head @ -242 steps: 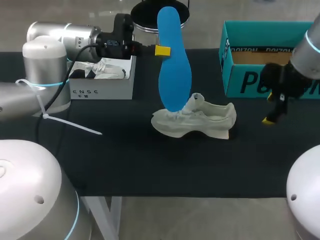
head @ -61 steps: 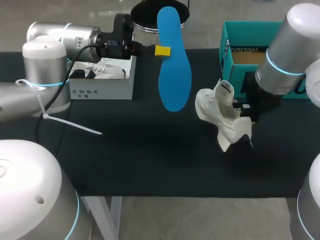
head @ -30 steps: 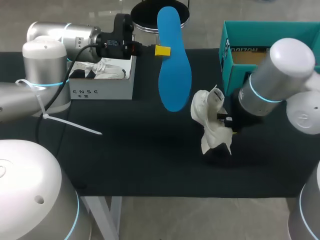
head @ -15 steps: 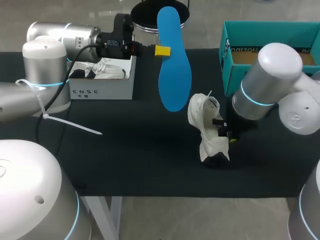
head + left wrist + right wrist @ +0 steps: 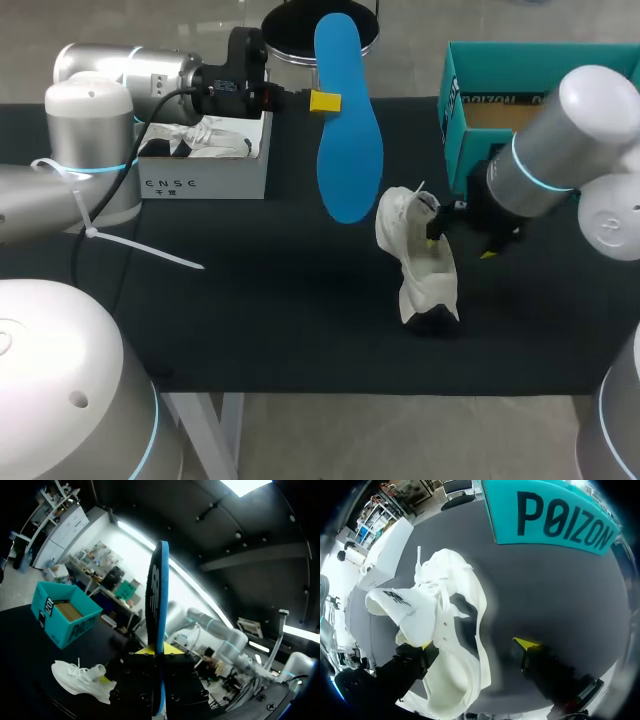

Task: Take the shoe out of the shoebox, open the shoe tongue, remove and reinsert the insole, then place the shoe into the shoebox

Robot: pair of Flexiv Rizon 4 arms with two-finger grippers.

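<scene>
**Right gripper open beside the shoe; left gripper clamped on the insole**

Just right of centre, the white shoe (image 5: 415,268) rests on its sole on the black table (image 5: 250,310). The right gripper (image 5: 460,243), on an arm entering from the right edge, has its fingers spread. One yellow tip lies against the shoe and the other is clear of it. At upper centre, the left gripper (image 5: 323,101) pinches the upright blue insole (image 5: 348,150). The teal shoebox (image 5: 455,130), at upper right, bears dark lettering.

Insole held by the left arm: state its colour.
The foot-shaped insole is bright blue on one side and black on the other; the head view shows the blue best.
</scene>
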